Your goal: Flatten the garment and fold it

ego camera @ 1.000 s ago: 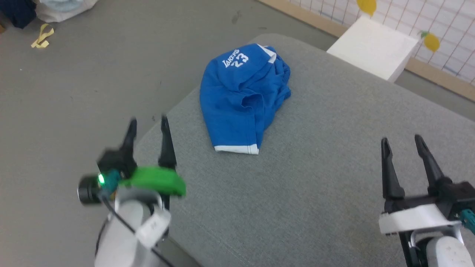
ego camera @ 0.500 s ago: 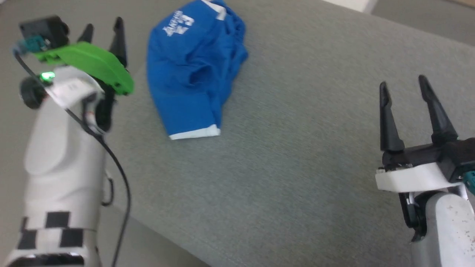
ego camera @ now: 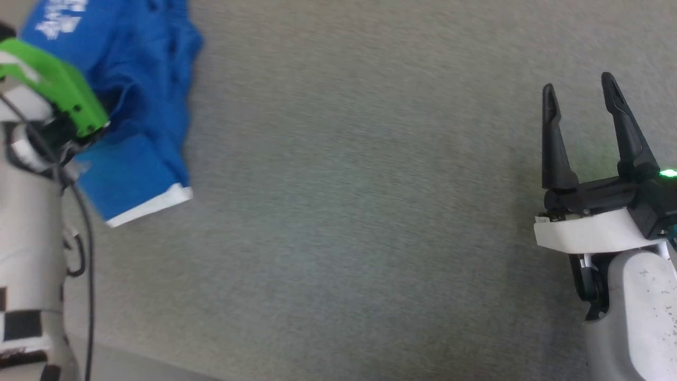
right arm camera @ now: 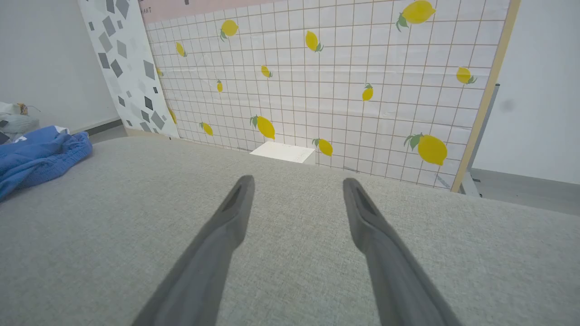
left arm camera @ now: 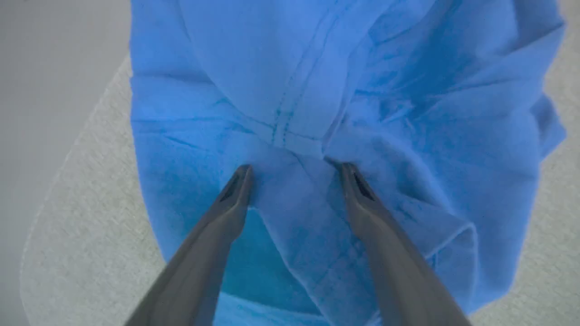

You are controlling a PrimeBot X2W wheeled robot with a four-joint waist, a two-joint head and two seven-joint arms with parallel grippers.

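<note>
Head view first: what had changed over the last second? (Desk)

Mostly the camera had swung. The garment (ego camera: 143, 100) had not moved on the cushion (ego camera: 370, 222); it only slid to that view's upper left. The main change was the left arm (ego camera: 26, 222), which had come in from the cushion's edge and down over the blue heap. (Photographer)

And the left gripper (left arm camera: 295, 170)? (Desk)

It stood wide in the left wrist view, tips down on crumpled cloth either side of a raised fold (left arm camera: 299, 145) by a seam (left arm camera: 290, 99). Nothing was pinched yet. (Photographer)

The right gripper (ego camera: 578, 83)? (Desk)

It had moved too, down and across, fingers well spread and empty above bare cushion, well apart from the garment. (Photographer)

So where did that leave the task? (Desk)

At the start, I judged. The garment lay bunched near the cushion's edge, white hem (ego camera: 153, 203) toward the robot, neither flattened nor folded. The reach looked like a first grab. Closing on that fold seemed the likely next step, though such thin cloth might slip or lift in a clump. (Photographer)
</note>
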